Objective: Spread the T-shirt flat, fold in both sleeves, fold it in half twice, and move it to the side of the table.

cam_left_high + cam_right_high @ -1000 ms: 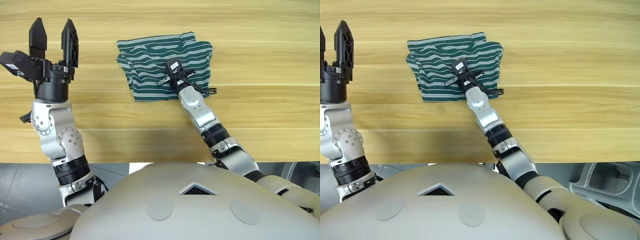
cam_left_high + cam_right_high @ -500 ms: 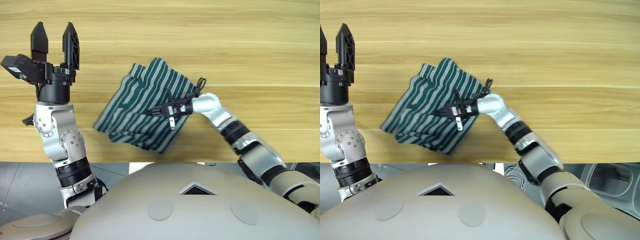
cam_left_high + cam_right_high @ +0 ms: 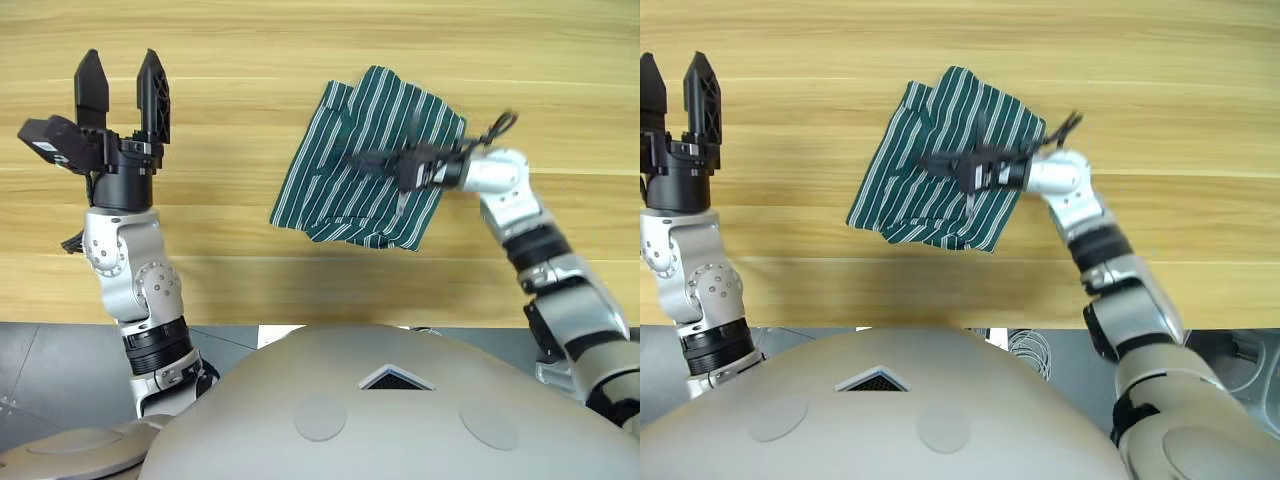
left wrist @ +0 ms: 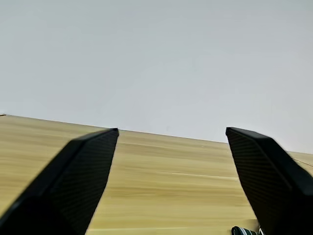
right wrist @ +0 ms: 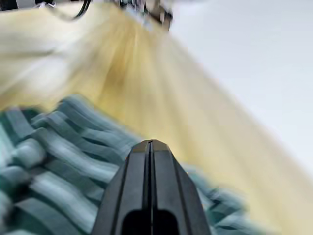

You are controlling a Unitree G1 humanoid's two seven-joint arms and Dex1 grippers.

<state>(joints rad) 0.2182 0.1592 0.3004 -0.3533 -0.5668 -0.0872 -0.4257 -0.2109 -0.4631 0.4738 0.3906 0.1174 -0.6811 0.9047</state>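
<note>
The folded T-shirt, dark green with white stripes, lies on the wooden table, right of centre. My right gripper lies across the top of the bundle, shut on its cloth. In the right wrist view the two fingers are pressed together over the striped T-shirt. My left gripper is raised upright at the left, well away from the shirt. Its fingers stand open with nothing between them.
Bare wooden table top lies all around the shirt, with wide free room at the far side and to the right. The table's near edge runs just below the shirt.
My right gripper took the folded shirt from the table centre, swung it toward the near edge, then drew it farther out and to the right. The left gripper stayed open and almost still.
</note>
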